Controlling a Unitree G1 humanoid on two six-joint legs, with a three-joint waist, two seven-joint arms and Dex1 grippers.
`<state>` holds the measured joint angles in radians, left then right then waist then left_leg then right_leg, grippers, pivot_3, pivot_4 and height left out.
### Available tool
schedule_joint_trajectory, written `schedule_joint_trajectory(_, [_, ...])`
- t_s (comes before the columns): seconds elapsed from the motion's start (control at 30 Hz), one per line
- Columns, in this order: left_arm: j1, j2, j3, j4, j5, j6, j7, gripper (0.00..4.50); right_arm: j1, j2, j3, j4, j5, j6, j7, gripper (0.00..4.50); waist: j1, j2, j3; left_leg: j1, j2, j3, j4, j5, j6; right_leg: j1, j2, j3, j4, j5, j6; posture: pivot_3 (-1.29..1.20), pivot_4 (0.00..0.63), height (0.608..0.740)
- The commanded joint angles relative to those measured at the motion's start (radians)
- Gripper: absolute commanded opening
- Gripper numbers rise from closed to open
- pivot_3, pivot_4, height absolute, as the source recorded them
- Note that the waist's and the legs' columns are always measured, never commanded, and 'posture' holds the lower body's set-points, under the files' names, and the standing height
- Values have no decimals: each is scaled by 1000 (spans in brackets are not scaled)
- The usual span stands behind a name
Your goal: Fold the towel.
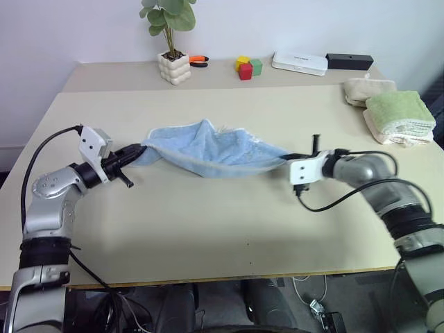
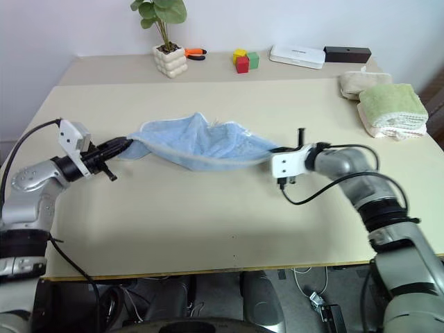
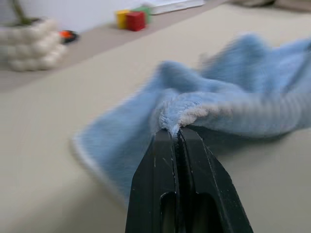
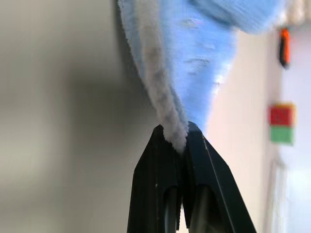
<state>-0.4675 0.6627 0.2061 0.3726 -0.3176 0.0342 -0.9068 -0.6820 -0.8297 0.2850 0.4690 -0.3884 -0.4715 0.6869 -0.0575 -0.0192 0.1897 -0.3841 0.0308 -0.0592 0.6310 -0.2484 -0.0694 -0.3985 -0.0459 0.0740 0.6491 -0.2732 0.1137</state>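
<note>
The light blue towel hangs stretched and sagging between my two grippers, just above the middle of the beige table. My left gripper is shut on the towel's left corner; in the left wrist view its black fingers pinch the cream edging of the towel. My right gripper is shut on the right corner; the right wrist view has the towel rising from its closed fingertips.
Folded green towel on a beige one at the table's right edge. Along the back: a potted plant, an orange tool, coloured blocks, a white box, a black box.
</note>
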Motion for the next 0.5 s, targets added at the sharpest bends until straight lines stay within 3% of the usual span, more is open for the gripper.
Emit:
schedule_joint_trajectory(0.03, [-128, -18, -30, 143, 105, -180, 82, 0, -110, 26, -46, 58, 25, 8, -28, 38, -3, 0, 0, 0, 0, 0, 0, 0, 0, 0, 0, 0, 0, 0, 0, 0, 150, 740])
schedule_joint_trajectory(0.17, [-408, -41, -99, 488, 260, -358, 238, 0, -404, 131, 33, 365, -152, -5, -272, 38, -13, 0, 2, -1, 0, 0, 0, 0, 0, -2, 0, 0, 1, 0, 0, 0, 150, 740])
schedule_joint_trajectory(0.3, [-735, 28, -174, 789, 427, -470, 481, 0, -699, 211, 72, 621, -250, 50, -579, 38, -15, -1, 5, -15, -1, 0, 0, 3, -4, -19, 0, 0, 5, 1, -1, 0, 150, 740])
schedule_joint_trajectory(0.4, [-857, 76, -194, 874, 475, -506, 549, 0, -799, 207, 79, 697, -268, 55, -705, 38, -12, -1, 5, -31, -1, 1, -2, 7, -11, -38, -1, 0, 10, 1, -1, 0, 150, 740])
schedule_joint_trajectory(0.5, [-914, 111, -198, 903, 498, -545, 550, 0, -820, 179, 96, 713, -290, 24, -768, 38, -11, -1, 5, -33, -1, 4, -5, 7, -11, -43, -3, -2, 6, 1, -1, 0, 150, 740])
